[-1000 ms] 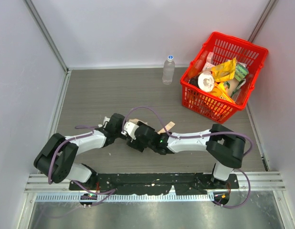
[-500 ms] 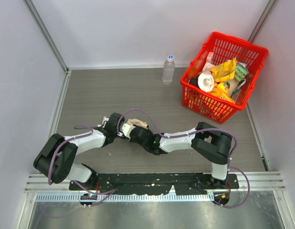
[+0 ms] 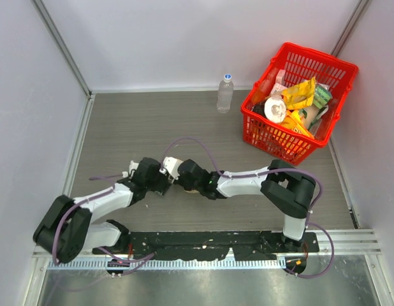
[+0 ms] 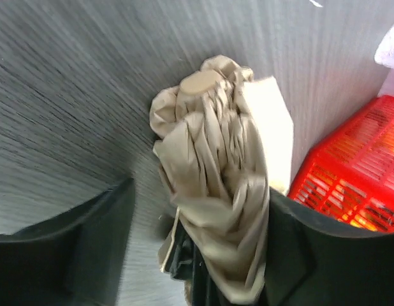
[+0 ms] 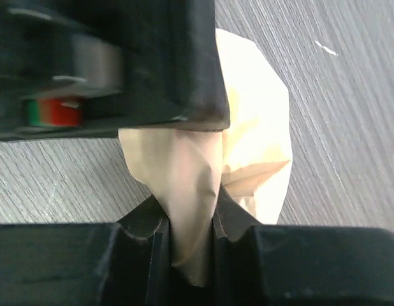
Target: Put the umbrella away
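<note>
The umbrella (image 4: 216, 166) is a crumpled bundle of pale beige fabric with its round end cap pointing away from the camera and a dark shaft underneath. My left gripper (image 4: 200, 191) stands open around it; the fabric leans on the right finger (image 4: 312, 255) and a gap shows by the left finger (image 4: 88, 236). My right gripper (image 5: 190, 220) is shut on a fold of the umbrella (image 5: 184, 178) fabric. In the top view the left gripper (image 3: 164, 180) and right gripper (image 3: 186, 178) meet mid-table and hide almost all of the umbrella.
A red basket (image 3: 273, 143) full of packets and cups stands at the back right; its mesh wall (image 4: 356, 172) shows in the left wrist view. A water bottle (image 3: 225, 93) stands upright left of it. White walls enclose the table on three sides.
My left gripper has opened and let go of the umbrella, its arm stretching out lower. My right gripper has closed on the umbrella's fabric.
</note>
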### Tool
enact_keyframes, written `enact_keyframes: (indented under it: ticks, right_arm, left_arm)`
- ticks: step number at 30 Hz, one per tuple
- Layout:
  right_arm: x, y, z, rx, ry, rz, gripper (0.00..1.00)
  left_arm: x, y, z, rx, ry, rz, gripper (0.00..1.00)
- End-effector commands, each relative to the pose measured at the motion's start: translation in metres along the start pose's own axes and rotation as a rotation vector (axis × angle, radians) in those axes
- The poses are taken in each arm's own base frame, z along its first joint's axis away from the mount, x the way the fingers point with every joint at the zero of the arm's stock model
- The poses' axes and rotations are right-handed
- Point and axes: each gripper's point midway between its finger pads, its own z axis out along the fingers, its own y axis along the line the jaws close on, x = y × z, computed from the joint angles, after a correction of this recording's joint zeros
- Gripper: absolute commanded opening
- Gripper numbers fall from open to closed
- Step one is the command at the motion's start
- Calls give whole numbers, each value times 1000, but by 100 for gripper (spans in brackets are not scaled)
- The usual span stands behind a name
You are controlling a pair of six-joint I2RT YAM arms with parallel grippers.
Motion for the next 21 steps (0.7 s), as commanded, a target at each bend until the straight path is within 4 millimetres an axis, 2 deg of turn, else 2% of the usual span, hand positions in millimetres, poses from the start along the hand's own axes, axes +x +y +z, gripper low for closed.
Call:
enact_keyframes:
  ticks: [1, 2, 3, 7, 10, 12, 16, 18, 21]
  right_arm:
    - [93, 50, -6, -232, 281, 248, 1]
    - [94, 56, -8, -283, 286, 269, 1]
    - [96, 57, -9, -292, 293, 292, 1]
    - [98, 64, -14, -391, 303, 401, 1]
    - [98, 68, -21, -455, 335, 476, 1]
    - [95, 73, -23, -507, 347, 513, 1]
    - [92, 78, -24, -574, 371, 590, 1]
    - [92, 79, -25, -613, 392, 634, 1]
    - [90, 78, -22, -627, 398, 676, 1]
  left_arm:
    - [-22, 47, -14, -96, -62, 77, 84]
    - [-29, 46, -16, -73, -74, 71, 96]
    - [-32, 45, -19, -41, -77, 72, 100]
    - [-43, 36, -31, 110, -106, 78, 100]
    - [-42, 23, -43, 206, -101, 117, 100]
    - [-40, 21, -50, 193, -88, 158, 100]
    - [-34, -10, -68, 284, -60, 208, 100]
    - [-30, -17, -69, 273, -42, 232, 100]
    - [-25, -17, -58, 193, 5, 197, 100]
